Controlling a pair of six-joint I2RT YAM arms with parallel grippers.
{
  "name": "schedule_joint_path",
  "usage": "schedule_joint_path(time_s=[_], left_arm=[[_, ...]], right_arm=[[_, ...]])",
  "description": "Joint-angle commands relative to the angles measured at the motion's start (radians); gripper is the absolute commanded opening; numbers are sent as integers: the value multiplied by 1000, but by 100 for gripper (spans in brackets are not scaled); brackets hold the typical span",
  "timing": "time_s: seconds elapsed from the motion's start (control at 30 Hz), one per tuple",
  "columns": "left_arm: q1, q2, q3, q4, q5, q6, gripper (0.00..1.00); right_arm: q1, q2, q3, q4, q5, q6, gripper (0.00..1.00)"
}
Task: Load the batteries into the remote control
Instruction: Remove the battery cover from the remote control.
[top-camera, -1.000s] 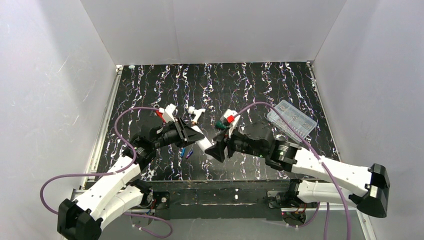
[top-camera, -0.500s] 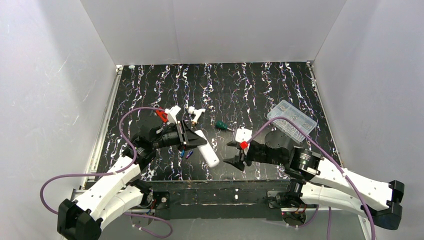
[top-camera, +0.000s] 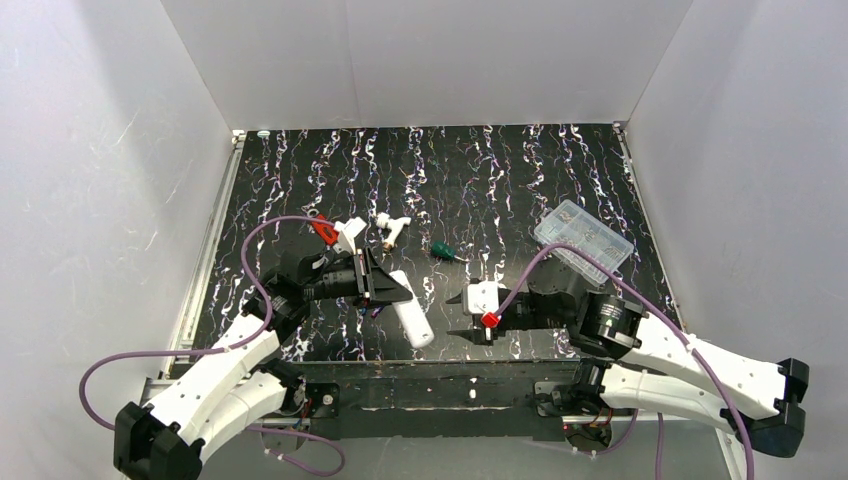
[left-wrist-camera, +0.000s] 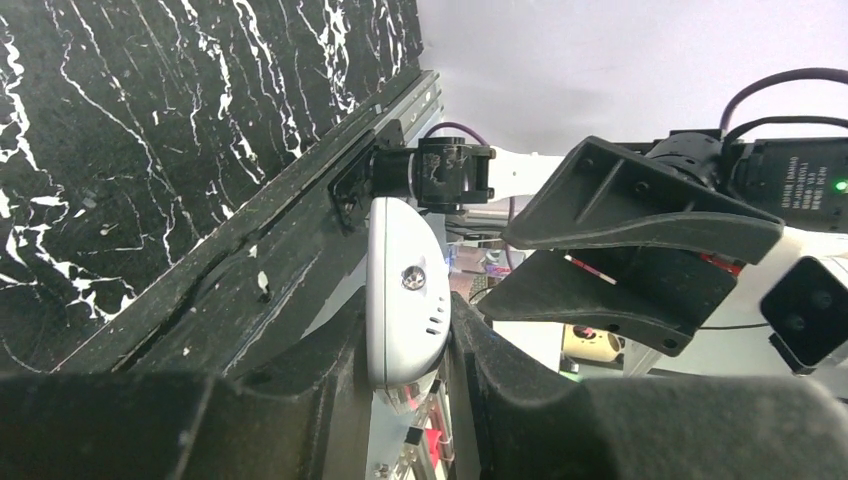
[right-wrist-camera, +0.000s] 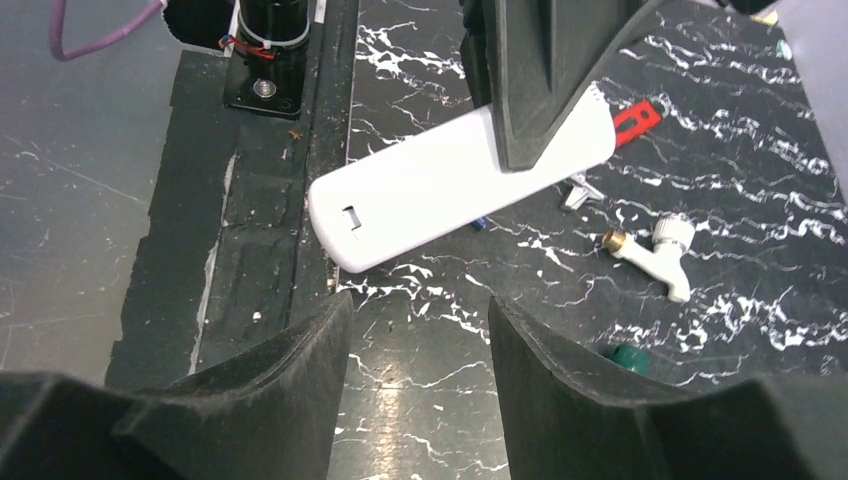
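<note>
Since a second ago my right arm has drawn back from the remote control (top-camera: 412, 318) and sits lower, to the remote's right. More of the white bar now shows beyond my left claw (left-wrist-camera: 410, 345).

Nearest me, the remote's free rounded end reaches toward the near edge of the black marbled table (top-camera: 520, 180). A small rectangular slot shows on the face turned to my right wrist camera. My right claw (right-wrist-camera: 418, 320) faces that end from just beside it without touching. Its fingers stand apart, with nothing between them but bare table.

My left claw is clamped tight on the remote's other end, one finger pressed against each long side. The bar slants away from the grip toward the table edge.

Of the batteries (right-wrist-camera: 479, 224) I can make out only one small blue tip. It peeks from under the remote's edge facing my right claw and lies on the table. I cannot tell where the second one lies.

Beyond the remote, slightly to its right, lies the green-handled screwdriver (top-camera: 441, 250). Farther still, almost straight behind the remote, is the white pipe fitting (top-camera: 390, 228) with its brass end. The clear plastic box (top-camera: 583, 238) sits well apart, to the remote's far right.
</note>
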Motion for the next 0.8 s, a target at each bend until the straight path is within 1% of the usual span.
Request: schedule_joint_path(time_s=[0.0, 0.13, 0.23, 0.3, 0.43, 0.5, 0.6, 0.77], left_arm=[[0, -27, 18, -28, 49, 50, 0], [0, -20, 13, -29, 45, 52, 0], [0, -18, 14, -29, 45, 53, 0], [0, -18, 14, -32, 43, 54, 0], [0, -14, 16, -36, 34, 54, 0], [0, -14, 17, -37, 29, 50, 0], [0, -13, 20, -40, 23, 51, 0], [0, -10, 24, -47, 17, 49, 0]], right_arm=[[5, 18, 50, 55, -40, -82, 61], [5, 13, 13, 128, -27, -80, 61], [5, 14, 11, 133, -51, -87, 60], [5, 23, 20, 119, -79, -97, 58], [5, 59, 55, 70, -146, -126, 51], [5, 81, 71, 44, -171, -141, 49], [5, 97, 82, 39, -197, -152, 49], [7, 105, 73, 90, -227, -163, 52]])
